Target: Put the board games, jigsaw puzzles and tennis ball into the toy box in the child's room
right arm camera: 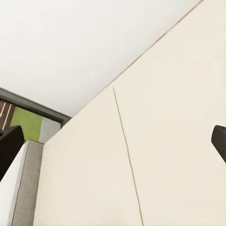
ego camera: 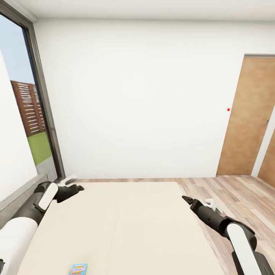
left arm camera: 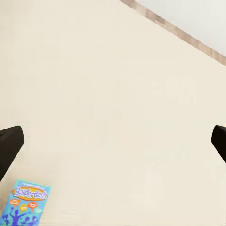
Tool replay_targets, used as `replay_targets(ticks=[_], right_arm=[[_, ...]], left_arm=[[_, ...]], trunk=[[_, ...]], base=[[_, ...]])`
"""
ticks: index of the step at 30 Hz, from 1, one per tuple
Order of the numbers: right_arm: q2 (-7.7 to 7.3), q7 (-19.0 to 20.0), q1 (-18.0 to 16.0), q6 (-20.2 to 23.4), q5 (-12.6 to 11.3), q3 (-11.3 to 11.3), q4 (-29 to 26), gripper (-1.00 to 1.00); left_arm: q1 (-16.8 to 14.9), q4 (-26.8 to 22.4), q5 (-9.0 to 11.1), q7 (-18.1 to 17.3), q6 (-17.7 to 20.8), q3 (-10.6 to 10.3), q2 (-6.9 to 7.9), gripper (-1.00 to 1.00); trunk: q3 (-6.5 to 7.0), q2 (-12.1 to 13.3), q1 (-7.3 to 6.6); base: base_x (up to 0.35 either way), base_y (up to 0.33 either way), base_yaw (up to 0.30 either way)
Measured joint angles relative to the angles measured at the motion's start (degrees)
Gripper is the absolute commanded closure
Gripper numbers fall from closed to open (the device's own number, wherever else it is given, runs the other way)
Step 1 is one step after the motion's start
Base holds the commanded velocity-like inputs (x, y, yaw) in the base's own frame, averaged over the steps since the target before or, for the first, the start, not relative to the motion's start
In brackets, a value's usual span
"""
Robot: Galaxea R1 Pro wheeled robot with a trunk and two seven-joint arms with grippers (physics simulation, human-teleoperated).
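One blue board game (bed)

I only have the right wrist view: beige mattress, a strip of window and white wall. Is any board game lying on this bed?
Observer: Yes. A small blue board game lies flat on the bed, at the near edge of the head view, towards the left arm's side.
Operator: Is the left gripper on it?
Observer: No. The left gripper hangs over the mattress's far left corner, well apart from the box. In the left wrist view its fingers stand wide apart with nothing between them.
Operator: What's the title?
Observer: The left wrist view shows the lid, which reads Balderdash.
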Motion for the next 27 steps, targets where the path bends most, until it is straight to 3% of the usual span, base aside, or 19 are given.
replay_targets(ticks=[8, 18, 27], right_arm=[[-0.02, -0.12, -0.01, 0.02, 0.00, 1.53, -0.32, -1.00], [-0.02, -0.16, -0.01, -0.01, 0.02, 1.74, -0.34, -1.00], [-0.01, -0.09, 0.00, -0.02, 0.01, 1.72, -0.34, -1.00]], left_arm=[[0.00, 1.17, -0.17, 3.96, -0.81, -0.14, -0.02, -1.00], [0.00, 1.24, -0.15, 4.17, -0.92, -0.24, -0.05, -1.00], [-0.01, 1.24, -0.17, 4.19, -0.99, -0.25, -0.02, -1.00]], trunk=[[0.00, 0.00, 0.00], [0.00, 0.00, 0.00], [0.00, 0.00, 0.00]], base=[[0.000, 0.000, 0.000], [0.001, 0.020, 0.000], [0.042, 0.176, 0.000]])
